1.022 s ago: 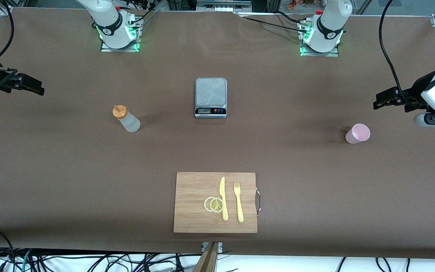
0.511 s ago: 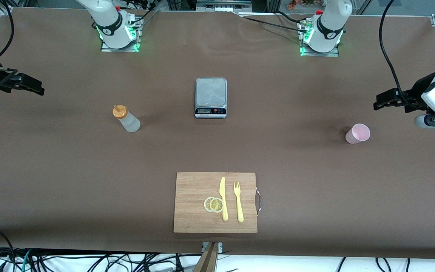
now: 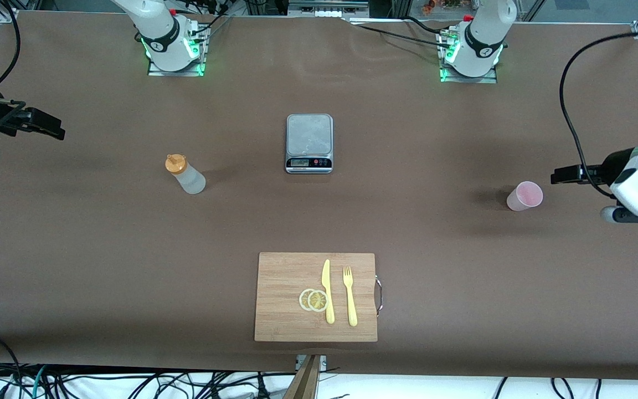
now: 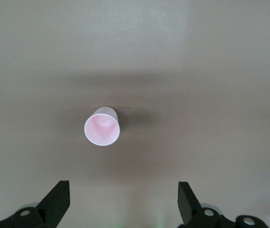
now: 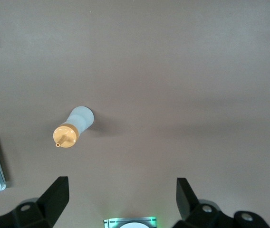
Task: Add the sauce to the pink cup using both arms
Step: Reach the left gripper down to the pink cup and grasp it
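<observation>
The pink cup (image 3: pixel 524 195) stands upright and empty toward the left arm's end of the table; the left wrist view looks down into the cup (image 4: pixel 102 126). My left gripper (image 3: pixel 560 175) hangs open in the air high above it, apart from it, with nothing between its jaws (image 4: pixel 124 194). The sauce bottle (image 3: pixel 185 174), whitish with an orange cap, stands toward the right arm's end and also shows in the right wrist view (image 5: pixel 73 127). My right gripper (image 3: pixel 56 132) (image 5: pixel 120 190) waits open and empty over that end of the table, well away from the bottle.
A kitchen scale (image 3: pixel 309 143) sits mid-table between the two bases. Nearer the front camera lies a wooden cutting board (image 3: pixel 280 321) with a yellow knife (image 3: pixel 327 291), a yellow fork (image 3: pixel 349 296) and two lemon slices (image 3: pixel 313 300).
My left gripper has swung down and over to a spot still high above the pink cup. The right arm, the bottle and the cup have not moved.
</observation>
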Available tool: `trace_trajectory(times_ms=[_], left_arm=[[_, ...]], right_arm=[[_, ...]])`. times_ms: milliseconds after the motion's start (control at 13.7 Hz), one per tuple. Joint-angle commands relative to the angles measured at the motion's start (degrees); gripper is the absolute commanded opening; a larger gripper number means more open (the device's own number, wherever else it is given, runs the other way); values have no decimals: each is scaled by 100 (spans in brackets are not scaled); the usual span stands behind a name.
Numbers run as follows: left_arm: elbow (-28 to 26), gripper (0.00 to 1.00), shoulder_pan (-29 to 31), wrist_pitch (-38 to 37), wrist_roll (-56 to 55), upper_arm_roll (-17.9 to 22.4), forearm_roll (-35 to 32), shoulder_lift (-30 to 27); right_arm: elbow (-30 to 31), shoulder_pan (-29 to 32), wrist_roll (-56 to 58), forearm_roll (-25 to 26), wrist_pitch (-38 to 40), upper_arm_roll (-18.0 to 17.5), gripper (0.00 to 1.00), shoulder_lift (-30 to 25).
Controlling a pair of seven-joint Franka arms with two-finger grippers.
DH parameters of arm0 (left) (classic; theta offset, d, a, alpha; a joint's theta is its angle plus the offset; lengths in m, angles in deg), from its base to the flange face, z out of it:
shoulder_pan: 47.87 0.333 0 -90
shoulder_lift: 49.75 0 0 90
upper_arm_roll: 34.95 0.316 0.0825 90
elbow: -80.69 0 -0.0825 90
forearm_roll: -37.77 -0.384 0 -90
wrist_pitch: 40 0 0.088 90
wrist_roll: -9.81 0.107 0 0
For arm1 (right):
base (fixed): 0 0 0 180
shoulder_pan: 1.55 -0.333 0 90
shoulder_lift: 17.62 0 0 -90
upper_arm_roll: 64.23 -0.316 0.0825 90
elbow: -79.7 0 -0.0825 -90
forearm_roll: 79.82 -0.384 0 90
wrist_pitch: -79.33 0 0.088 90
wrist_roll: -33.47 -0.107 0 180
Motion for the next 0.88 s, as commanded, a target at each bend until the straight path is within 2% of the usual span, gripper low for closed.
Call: trace_trajectory(times_ms=[0,219,511,803], left_arm=[[25,100,401,277,644,-33,-91,284],[-983,100,473,1365,1233,89,-99,232],[-2565,100,429,2886,1340,266,-108,-128],[-3384,98,446,3818,1375,301,-108,-181]], right_arm=[[-83,1,78,-25,18,23,100,28],[-83,1,78,-25,18,23,100,28],[-83,1,78,-25,18,23,100,28],[-83,1,78,-25,18,23,100,28]])
